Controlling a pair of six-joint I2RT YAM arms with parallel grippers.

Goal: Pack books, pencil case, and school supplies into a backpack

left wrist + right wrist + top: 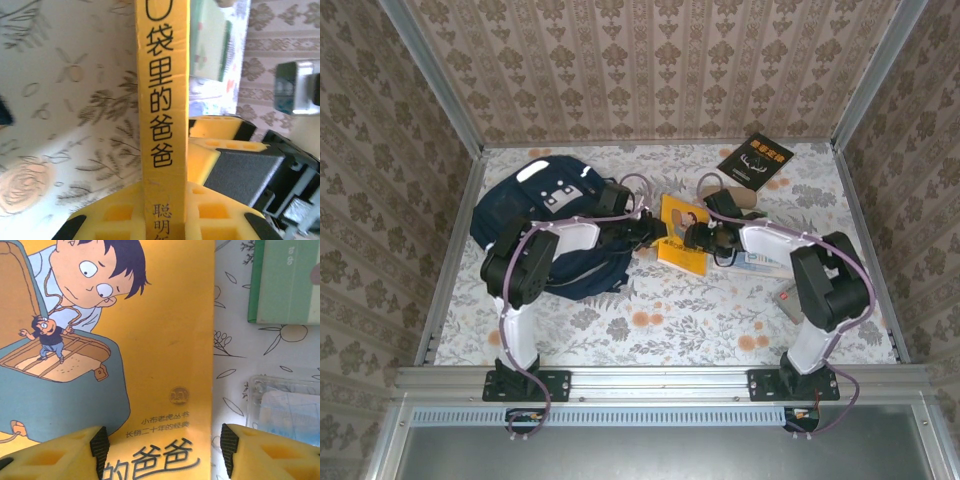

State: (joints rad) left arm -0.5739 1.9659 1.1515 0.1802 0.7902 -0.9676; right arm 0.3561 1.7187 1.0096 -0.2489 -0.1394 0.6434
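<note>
Two blocky left jaws pinch the thin yellow paperback (162, 100).

backpack (535, 215) far left on counter (650, 310); centre book (675, 212) just right of it, between left end effector (652, 228) and right end effector (695, 237); box (290, 285) and pack (285, 405) right of centre book; second book (756, 160) far right

yellow cartoon book (680, 255) near navy backpack (510, 210); black book (756, 160) far corner.
</note>
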